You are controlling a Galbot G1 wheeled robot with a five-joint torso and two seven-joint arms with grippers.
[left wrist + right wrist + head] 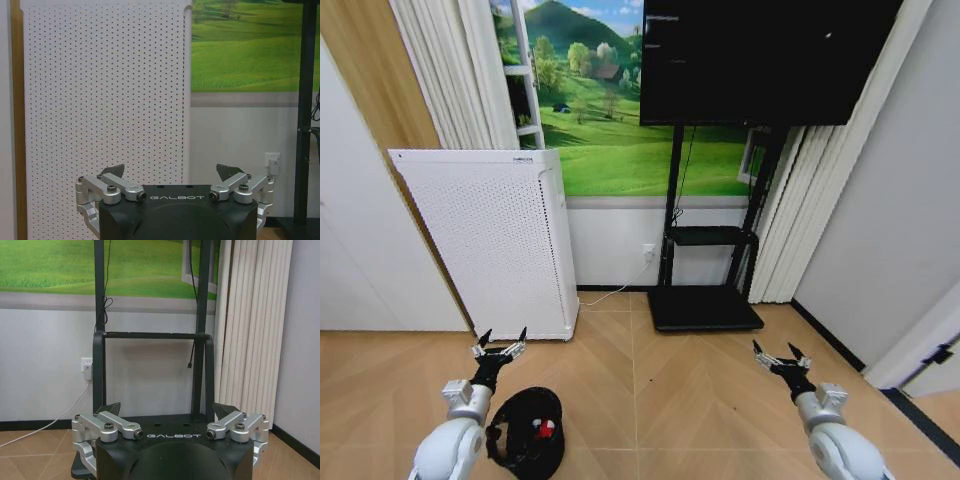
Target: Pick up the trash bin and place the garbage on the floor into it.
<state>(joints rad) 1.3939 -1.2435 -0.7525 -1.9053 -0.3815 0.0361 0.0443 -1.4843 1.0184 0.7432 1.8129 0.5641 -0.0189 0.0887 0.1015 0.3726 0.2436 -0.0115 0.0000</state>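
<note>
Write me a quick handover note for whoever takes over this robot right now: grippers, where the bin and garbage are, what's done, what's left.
Left gripper: open, empty, held above the floor just beyond the trash bin, facing the white perforated appliance.
Right gripper: open, empty, over bare floor on the right, facing the TV stand.
Trash bin: on the floor at the robot's lower left, not gripped. A red piece lies inside it.
Done: at least one item is binned.
Left: picking up the bin; the other garbage still has to be located.

Living-room mock-up: television (765, 55), meadow mural (610, 120), air purifier (490, 240).
</note>
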